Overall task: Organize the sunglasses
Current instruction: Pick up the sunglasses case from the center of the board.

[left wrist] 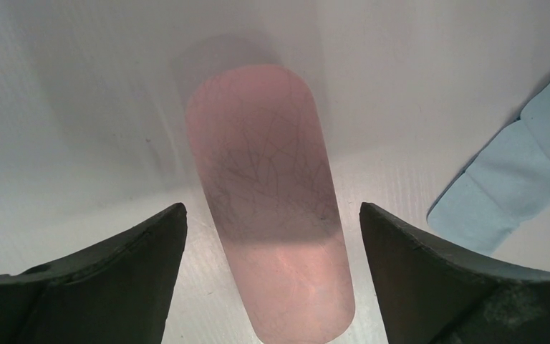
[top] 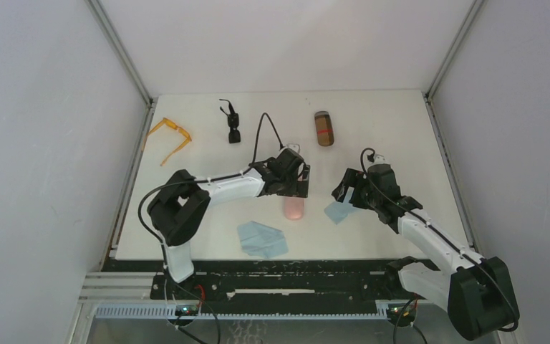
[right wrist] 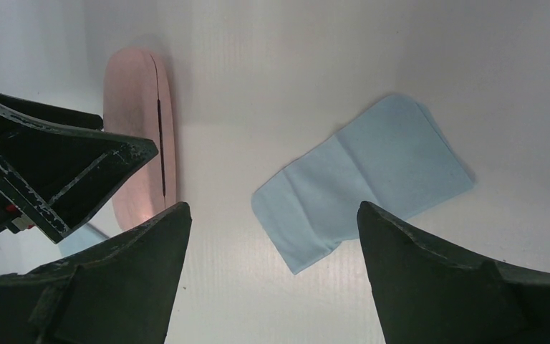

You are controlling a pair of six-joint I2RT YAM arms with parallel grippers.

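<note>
The orange-framed sunglasses lie unfolded at the table's far left. The small black sunglasses lie a little to their right, near the back. Neither wrist view shows either pair. My left gripper hangs open over the far end of a pink case. Its fingers straddle the case with a gap on both sides. My right gripper is open and empty above the table, with the near corner of a light-blue cloth between its fingers.
A brown case lies at the back centre. A second light-blue cloth lies near the front edge, left of the pink case. The left gripper's body shows beside the pink case in the right wrist view.
</note>
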